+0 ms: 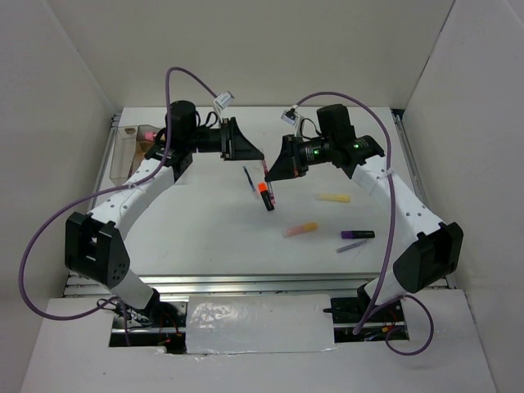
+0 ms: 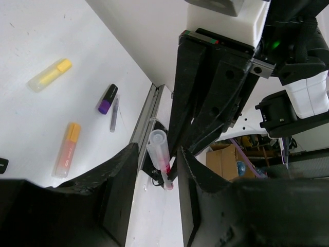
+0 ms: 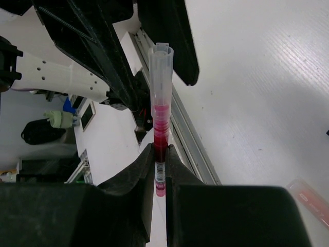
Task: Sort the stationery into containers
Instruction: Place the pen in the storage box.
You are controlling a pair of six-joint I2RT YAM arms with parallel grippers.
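My right gripper (image 3: 160, 165) is shut on a thin red pen (image 3: 160, 123) with a clear cap, held in the air over the middle of the table (image 1: 205, 221). The capped end of the thin red pen (image 2: 159, 152) reaches between the fingers of my left gripper (image 2: 157, 177), which stands open with a gap on each side of the pen. Both grippers meet nose to nose, left gripper (image 1: 246, 151) and right gripper (image 1: 277, 168). The clear container tray (image 1: 129, 151) stands at the far left with a pink-capped tube (image 1: 150, 131) in it.
On the table lie an orange-capped black highlighter (image 1: 264, 195), a dark pencil (image 1: 248, 178), a pale yellow stick (image 1: 334, 197), a yellow-pink marker (image 1: 300, 230), a purple marker (image 1: 358, 235) and a thin grey pen (image 1: 352, 246). White walls close in both sides.
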